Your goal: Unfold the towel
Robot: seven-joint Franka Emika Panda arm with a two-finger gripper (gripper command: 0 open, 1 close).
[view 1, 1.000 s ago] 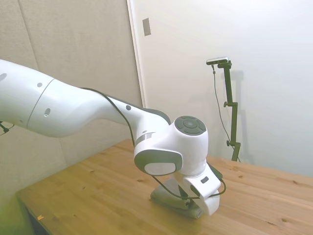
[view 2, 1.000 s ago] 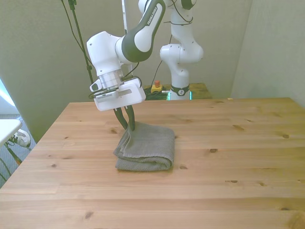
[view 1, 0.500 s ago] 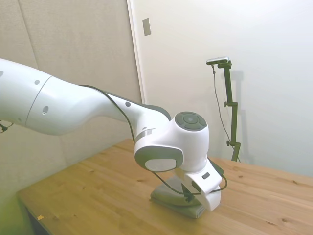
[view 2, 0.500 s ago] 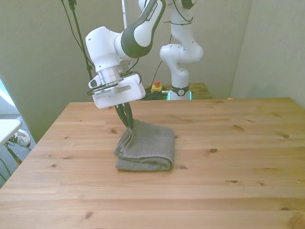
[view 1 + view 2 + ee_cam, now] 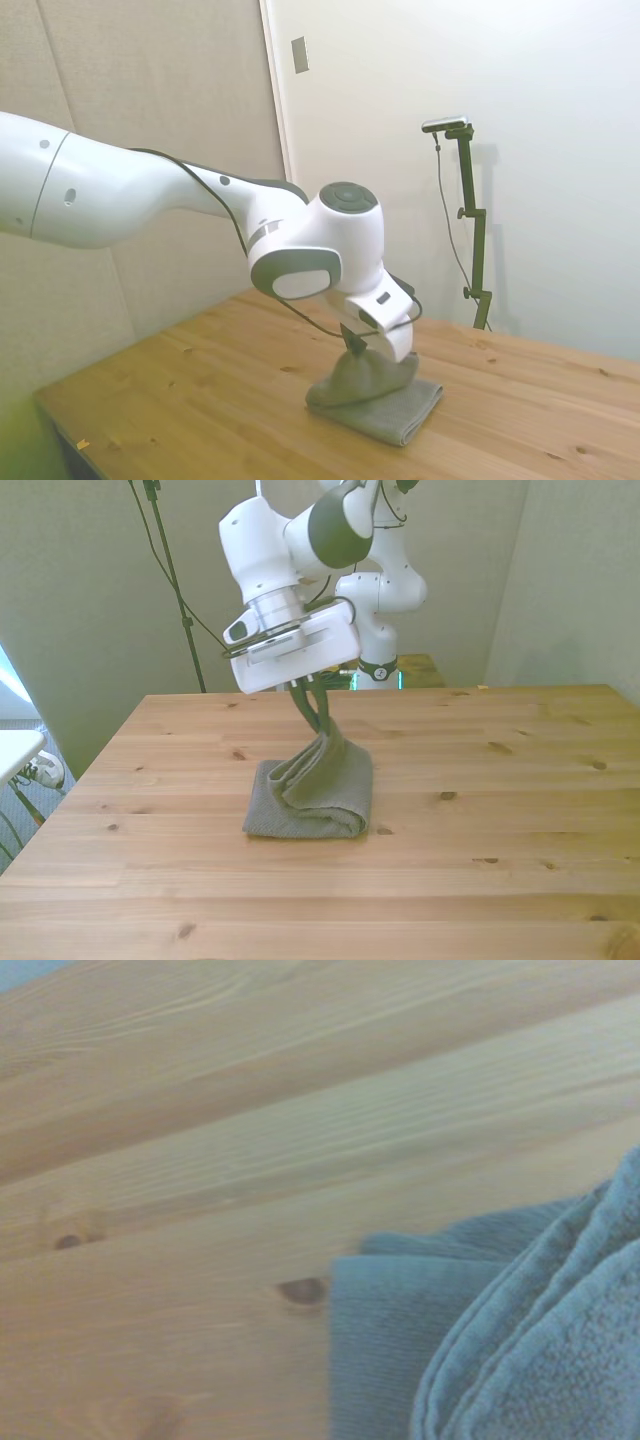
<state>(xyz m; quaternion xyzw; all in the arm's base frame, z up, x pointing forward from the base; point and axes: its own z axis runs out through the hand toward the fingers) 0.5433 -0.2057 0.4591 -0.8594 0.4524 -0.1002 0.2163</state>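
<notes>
I see soft, even indoor light in the side and front views, both fairly sharp. A faint shadow lies under the folded grey terry-cloth towel (image 5: 310, 800) below the pincer. My wrist view is blurred, with a cool bluish cast.

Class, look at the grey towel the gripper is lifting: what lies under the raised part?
Under the raised top layer of the towel, pinched by the gripper, more folded grey layers rest on the wooden table. The table beneath those layers is covered, so it cannot be seen.
</notes>
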